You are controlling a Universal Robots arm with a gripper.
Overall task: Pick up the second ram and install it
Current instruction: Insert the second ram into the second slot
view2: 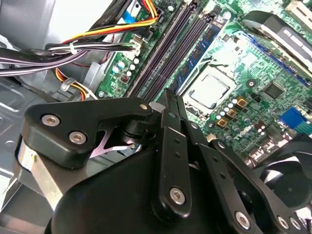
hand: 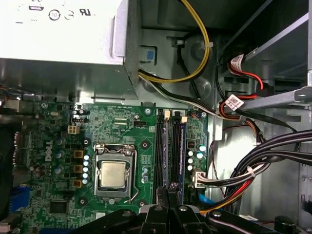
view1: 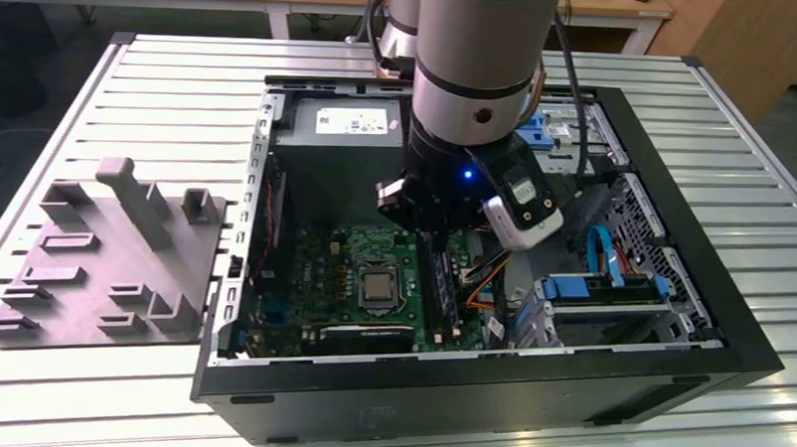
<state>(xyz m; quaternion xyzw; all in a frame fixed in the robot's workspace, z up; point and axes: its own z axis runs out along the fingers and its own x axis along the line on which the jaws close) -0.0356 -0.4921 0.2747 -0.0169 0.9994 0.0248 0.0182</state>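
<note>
Gripper [view2: 168, 96] is hanging with its fingers [view2: 165, 122] drawn together, tips just above the memory slots [hand: 161, 146] inside the computer case [view1: 499, 398]. The second ram is probably hiding beneath them, pinched or seated, I cannot tell. Installing is seemingly underway, demanding square, even downward pressure.

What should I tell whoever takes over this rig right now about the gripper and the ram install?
Gripper: shut, fingertips down over the memory slots inside the open case.
Ram: one ram stick stands in the slots beside the processor; I cannot tell whether it is the first or the second.
Tray: outside the case, on the exterior view's left.
Done: the arm is at the slots.
Left: a second seated stick is not confirmed.
</note>
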